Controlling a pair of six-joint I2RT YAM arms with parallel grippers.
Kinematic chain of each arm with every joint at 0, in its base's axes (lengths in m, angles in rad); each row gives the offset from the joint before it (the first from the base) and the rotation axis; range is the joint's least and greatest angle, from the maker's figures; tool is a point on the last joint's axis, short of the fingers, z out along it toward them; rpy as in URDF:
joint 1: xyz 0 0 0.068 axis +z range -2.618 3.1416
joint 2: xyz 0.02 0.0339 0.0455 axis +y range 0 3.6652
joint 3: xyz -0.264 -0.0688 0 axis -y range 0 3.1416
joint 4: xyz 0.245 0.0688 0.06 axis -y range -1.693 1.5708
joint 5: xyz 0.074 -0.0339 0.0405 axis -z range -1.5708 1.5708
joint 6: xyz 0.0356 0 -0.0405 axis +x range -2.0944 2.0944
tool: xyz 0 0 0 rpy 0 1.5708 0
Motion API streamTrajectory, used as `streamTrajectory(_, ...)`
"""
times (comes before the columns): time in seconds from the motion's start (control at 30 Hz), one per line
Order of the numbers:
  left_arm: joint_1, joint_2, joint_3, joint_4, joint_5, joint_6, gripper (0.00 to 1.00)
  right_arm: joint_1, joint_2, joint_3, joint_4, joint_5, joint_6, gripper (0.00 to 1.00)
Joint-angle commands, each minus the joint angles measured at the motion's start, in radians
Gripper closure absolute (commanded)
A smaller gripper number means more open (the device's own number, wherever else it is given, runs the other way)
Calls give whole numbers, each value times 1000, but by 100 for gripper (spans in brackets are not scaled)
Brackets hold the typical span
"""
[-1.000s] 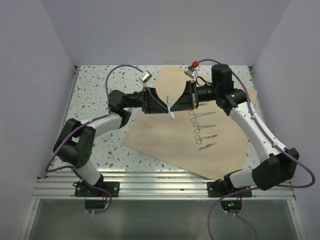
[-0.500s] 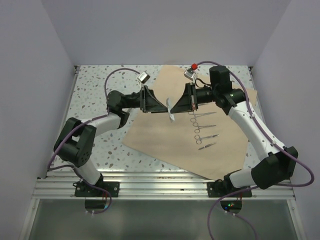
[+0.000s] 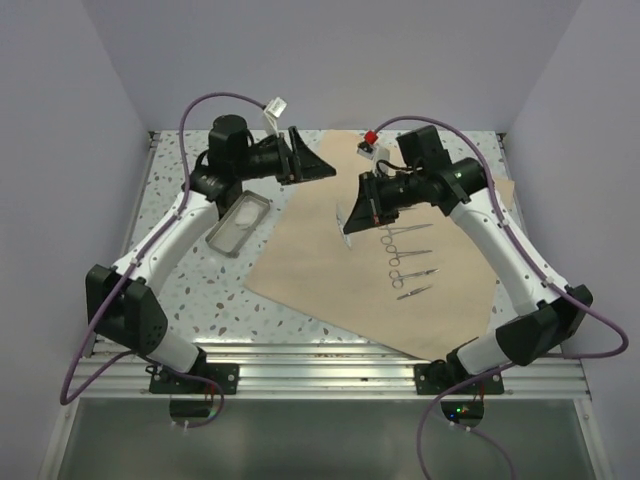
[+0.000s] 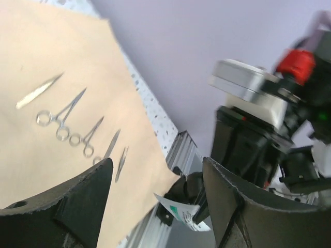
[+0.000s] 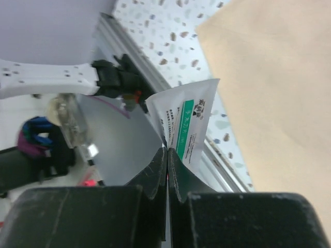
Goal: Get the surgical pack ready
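Right end effector (image 5: 166, 155) pinches the probably light, floppy packet (image 5: 189, 124) by its edge; left end effector (image 4: 155, 173), at its eleven o'clock, gapes wide.

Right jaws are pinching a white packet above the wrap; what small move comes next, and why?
Probably lower the right gripper and set the white packet on bare tan wrap sheet beside the steel instruments. Its jaws are shut on the packet, which hangs above the sheet; the left gripper stands open and apart from it.
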Motion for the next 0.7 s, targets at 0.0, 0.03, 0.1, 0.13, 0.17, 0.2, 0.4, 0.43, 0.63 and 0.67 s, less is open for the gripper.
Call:
streamTrajectory(0.0,-6,56,102,-540,-99,63,27,84,18,87,-177,245,-114,100)
streamTrajectory(0.03,-7,61,112,-615,-96,52,27,98,16,89,-184,277,-118,100)
streamTrajectory(0.1,-10,46,130,-668,-117,52,27,138,7,83,-197,362,-131,100)
streamTrajectory(0.13,-9,40,141,-718,-123,57,27,178,7,83,-205,386,-137,100)
streamTrajectory(0.17,-10,41,148,-744,-120,60,28,198,7,83,-223,415,-143,100)
streamTrajectory(0.2,-12,46,168,-777,-116,60,28,233,-5,74,-221,475,-142,100)
streamTrajectory(0.4,-61,52,184,-918,-103,95,30,315,-62,12,-205,599,-128,100)
streamTrajectory(0.43,-82,50,182,-926,-102,95,30,324,-68,2,-208,613,-128,100)
streamTrajectory(0.63,-124,34,149,-958,-68,84,32,355,-105,-5,-213,683,-123,100)
streamTrajectory(0.67,-128,27,133,-947,-54,78,32,359,-103,-5,-222,686,-125,100)
